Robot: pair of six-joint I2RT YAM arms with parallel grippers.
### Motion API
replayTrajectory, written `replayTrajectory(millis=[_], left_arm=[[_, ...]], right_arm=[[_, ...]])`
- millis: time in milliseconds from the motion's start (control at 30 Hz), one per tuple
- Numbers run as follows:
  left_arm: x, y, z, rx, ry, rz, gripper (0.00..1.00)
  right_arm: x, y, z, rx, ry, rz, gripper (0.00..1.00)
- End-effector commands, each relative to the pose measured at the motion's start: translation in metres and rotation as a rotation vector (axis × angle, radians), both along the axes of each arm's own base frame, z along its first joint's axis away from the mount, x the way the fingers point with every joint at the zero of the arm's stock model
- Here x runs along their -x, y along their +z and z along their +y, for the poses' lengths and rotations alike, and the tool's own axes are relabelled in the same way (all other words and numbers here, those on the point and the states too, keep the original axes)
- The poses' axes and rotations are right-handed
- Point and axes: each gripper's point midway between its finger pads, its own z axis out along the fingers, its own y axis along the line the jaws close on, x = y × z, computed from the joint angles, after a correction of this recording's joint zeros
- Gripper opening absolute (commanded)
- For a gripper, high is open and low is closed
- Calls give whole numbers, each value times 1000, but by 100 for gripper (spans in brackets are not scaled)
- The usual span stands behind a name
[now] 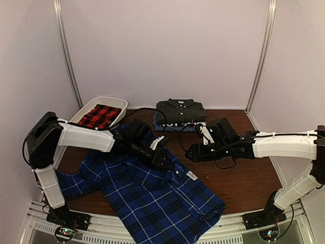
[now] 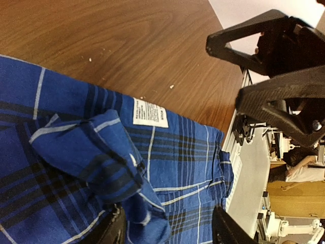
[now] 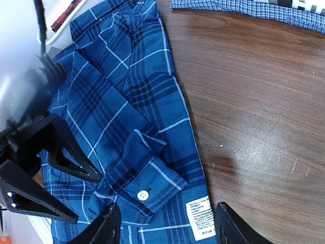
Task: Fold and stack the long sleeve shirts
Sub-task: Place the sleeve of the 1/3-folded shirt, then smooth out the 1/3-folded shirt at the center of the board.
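Note:
A large blue-and-black plaid shirt (image 1: 152,190) lies spread over the front of the table. Its cuffed sleeve with a white button (image 3: 143,194) is folded onto the body, beside a white label (image 3: 202,217). My left gripper (image 1: 166,161) hovers over the shirt's right edge, jaws wide open, the bunched cuff (image 2: 96,157) by one finger. My right gripper (image 1: 192,152) is open just right of it, above the cuff and label. A folded dark charcoal striped shirt (image 1: 180,111) sits at the back. A red-and-black plaid shirt (image 1: 99,116) lies in the tub.
The white plastic tub (image 1: 119,103) stands at the back left. The charcoal shirt rests on a folded blue-checked cloth (image 1: 162,126). Brown wooden table (image 1: 238,173) shows to the right of the blue shirt. The metal front rail (image 1: 244,221) runs along the near edge.

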Motion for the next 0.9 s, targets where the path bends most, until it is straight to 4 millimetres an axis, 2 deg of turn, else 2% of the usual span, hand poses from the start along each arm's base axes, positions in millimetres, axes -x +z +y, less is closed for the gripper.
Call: replayTrajectory(millis=[0,133,300,567,733,867], left_arm=[[-19,41,8,29,76,-116,59],[-32,37,38,-28,175,-115,56],[-27,33,64,-37,209,-107,54],[-17,28,71,-31,195,-105,47],[-17,31,72,-30,188,-123,46],[-16,29,78,-35,195,-128,46]], right_arm=[[9,-12,11,7,66,25,65],[14,-31,22,57,107,65,65],[20,-51,39,71,132,127,63],[32,-82,57,116,114,214,62],[30,-91,71,147,93,234,62],[28,-94,73,157,56,243,62]])
